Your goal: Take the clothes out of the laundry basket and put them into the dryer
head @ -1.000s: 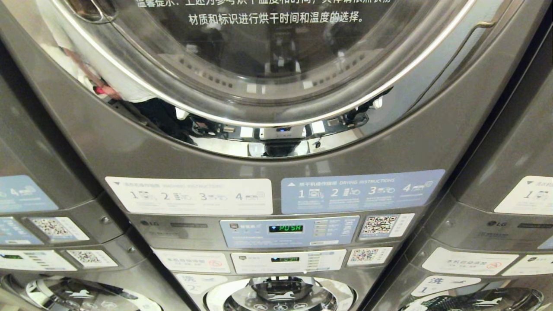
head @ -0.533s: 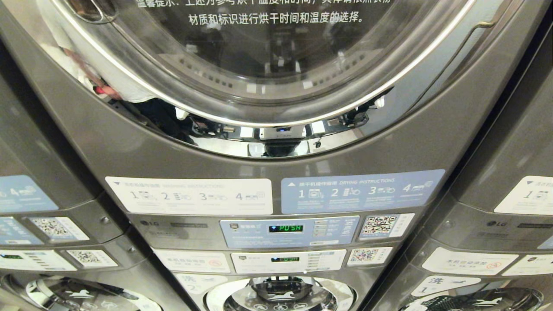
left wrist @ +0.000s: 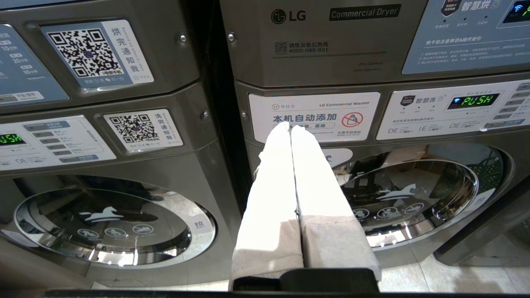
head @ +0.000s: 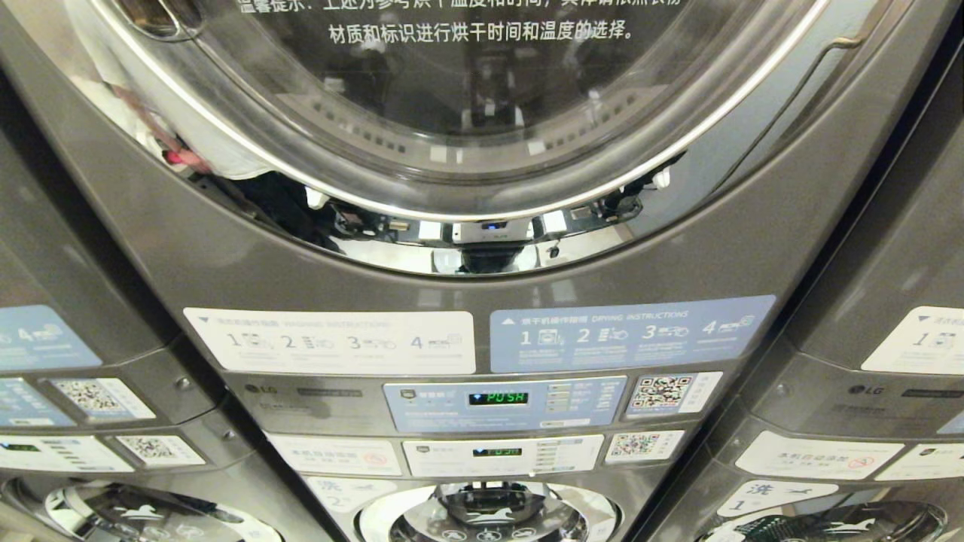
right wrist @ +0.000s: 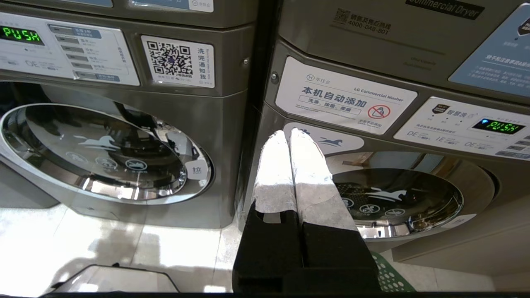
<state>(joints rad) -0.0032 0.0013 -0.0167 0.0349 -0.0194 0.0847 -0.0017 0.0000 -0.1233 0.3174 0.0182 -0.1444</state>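
Both grippers, left (left wrist: 290, 126) and right (right wrist: 288, 133), are closed and empty, pointing at the lower machines; the dryer (head: 467, 113) door sits above them, shut.

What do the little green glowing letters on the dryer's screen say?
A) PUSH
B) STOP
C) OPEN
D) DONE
A: the green display on the panel under the dryer's big round door spells PUSH.

bright indoor light; glare on dryer (head: 482, 248) chrome rim; frames sharp, edges warped.
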